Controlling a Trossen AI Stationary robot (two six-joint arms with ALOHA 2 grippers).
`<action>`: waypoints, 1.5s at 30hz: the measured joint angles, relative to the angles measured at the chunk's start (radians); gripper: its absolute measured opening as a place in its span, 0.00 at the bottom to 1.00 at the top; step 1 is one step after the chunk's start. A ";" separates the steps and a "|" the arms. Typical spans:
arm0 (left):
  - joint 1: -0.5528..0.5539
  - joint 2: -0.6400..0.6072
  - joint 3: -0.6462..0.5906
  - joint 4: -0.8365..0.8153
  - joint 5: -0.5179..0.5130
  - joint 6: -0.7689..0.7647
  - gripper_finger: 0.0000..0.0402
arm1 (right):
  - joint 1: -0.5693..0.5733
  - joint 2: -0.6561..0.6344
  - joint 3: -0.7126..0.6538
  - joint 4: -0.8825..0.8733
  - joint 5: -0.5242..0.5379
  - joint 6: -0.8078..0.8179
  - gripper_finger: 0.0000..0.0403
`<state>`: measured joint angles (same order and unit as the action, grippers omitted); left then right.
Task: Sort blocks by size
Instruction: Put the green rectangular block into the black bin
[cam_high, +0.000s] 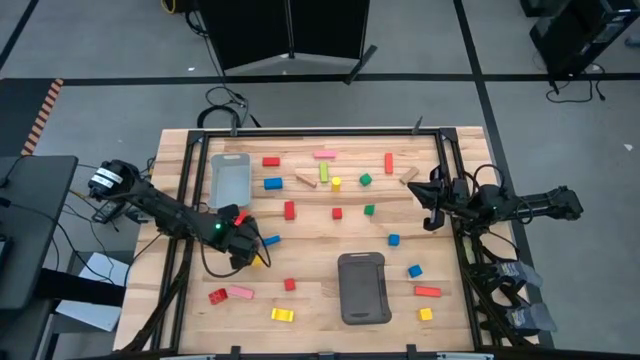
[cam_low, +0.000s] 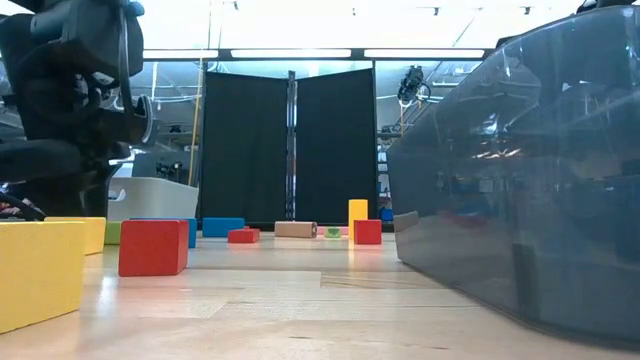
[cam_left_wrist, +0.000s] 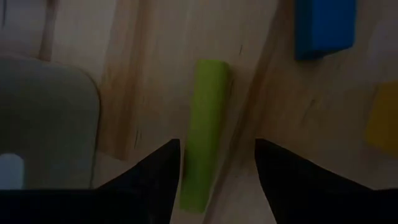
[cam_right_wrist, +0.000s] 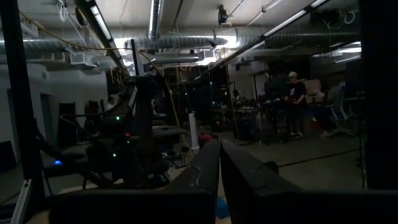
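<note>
Wooden bench (cam_high: 310, 300) lying under scattered blocks, with a dark screen standing behind it in the low view. Starting at the left: left hand (cam_high: 245, 252) hovering low over the near-left part of the bench, just beside a blue block (cam_high: 271, 241), fingers (cam_left_wrist: 155, 180) spread apart and holding nothing. Looking through the left wrist view: green bar (cam_left_wrist: 205, 134) lying straight ahead, its near end sitting in the gap between the open fingers, its long axis running with the reach rather than across it, so closing would be pinching the narrow width. Judging the left arm far nearer to this bar. Passing the light grey tray (cam_high: 231, 179) and dark grey tray (cam_high: 362, 288), then ending at the right: right hand (cam_high: 432, 205) waiting at the bench's right edge, pressed shut and empty, well apart from the bar.
</note>
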<state>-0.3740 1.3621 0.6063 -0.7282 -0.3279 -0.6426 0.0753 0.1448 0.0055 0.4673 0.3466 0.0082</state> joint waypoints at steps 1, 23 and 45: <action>0.000 0.000 -0.008 0.008 0.000 -0.001 0.53 | 0.000 0.000 0.000 0.002 0.000 0.000 0.07; 0.000 -0.002 -0.044 0.078 -0.004 -0.076 0.16 | 0.000 0.000 0.000 0.004 0.000 0.000 0.07; 0.090 0.324 0.476 0.793 0.095 0.470 0.16 | 0.001 0.005 0.001 0.033 -0.001 0.117 0.07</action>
<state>-0.2836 1.6862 1.0823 0.0650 -0.2326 -0.1730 0.0761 0.1493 0.0067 0.4999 0.3455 0.1253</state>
